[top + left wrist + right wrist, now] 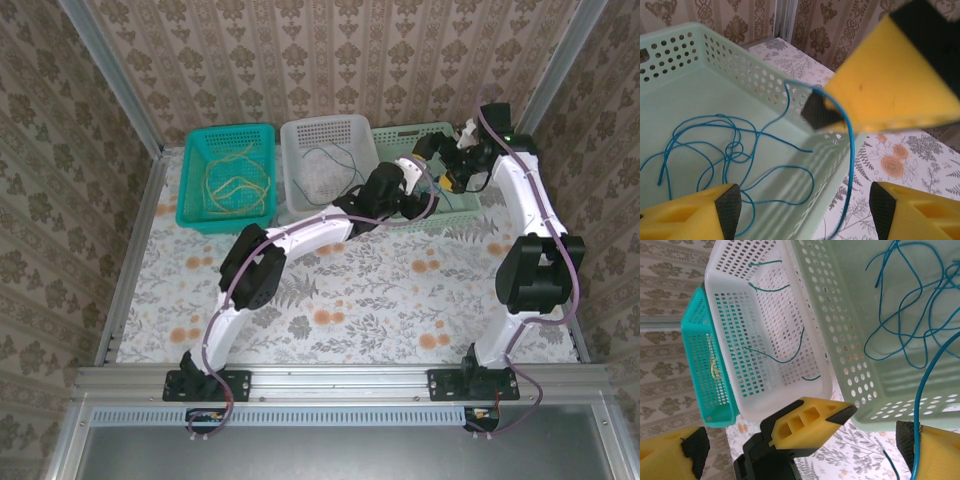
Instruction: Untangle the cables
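**Blue cable half in its basket, both claws spread wide and holding nothing**

The left claw (pixel 805 206) stands wide. The blue cable (pixel 850 150) drops between its fingers, nearer one pad and gripped by neither. Ahead of those fingertips most of the strand lies coiled in the pale green basket (pixel 715 29). One length climbs over the rim and bends round the tip of a finger of the right claw (pixel 801 445), which is also fully spread. Beyond the right claw, the dark green cable (pixel 775 360) lies in the white basket (pixel 765 305) and the yellow cable (pixel 235 182) in the teal basket (pixel 695 355), so sorting looks nearly done. The next move probably calls for one claw to pinch the hanging tail and carry it over the rim, without dragging the coil back out.
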Controlling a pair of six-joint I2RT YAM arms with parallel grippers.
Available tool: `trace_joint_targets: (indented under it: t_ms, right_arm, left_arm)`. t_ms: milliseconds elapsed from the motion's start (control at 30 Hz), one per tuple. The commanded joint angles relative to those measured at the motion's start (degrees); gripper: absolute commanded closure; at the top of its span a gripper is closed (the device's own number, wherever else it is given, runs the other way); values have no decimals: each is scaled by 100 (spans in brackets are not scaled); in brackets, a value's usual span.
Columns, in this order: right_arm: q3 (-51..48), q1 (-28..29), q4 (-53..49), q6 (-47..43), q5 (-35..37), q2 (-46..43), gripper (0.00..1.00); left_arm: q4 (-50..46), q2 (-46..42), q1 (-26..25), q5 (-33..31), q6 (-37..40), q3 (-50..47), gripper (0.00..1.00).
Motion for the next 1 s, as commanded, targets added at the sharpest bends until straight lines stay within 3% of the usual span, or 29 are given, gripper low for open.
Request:
trace_joint_targets:
  t_ms: [0,367,433,500,567,733,967]
  right_arm:
    - [-147,-67,223,242,-289,-231,0]
    - [-257,-155,569,626,-557,-255,0]
    - [-290,-164,642,700,-599,-285,0]
    - [-295,-172,634,715,-613,-303,0]
    - [-304,-181,621,696,-624,-326,0]
    - [-358,-277,686,763,-736,-401,0]
    - [-567,-392,263,181,-452,-474,0]
  left_arm:
    - [-50,207,-34,280,244,476,30]
    - [-200,488,-92,581,335,789,41]
    - [-308,536,-91,531,369,871,55]
    - [-311,535,-80,447,383,869,77]
    - [-352,531,-71,401,391,872,89]
    - [-386,520,0,273,285,812,100]
    - [-251,437,80,3,275,867,100]
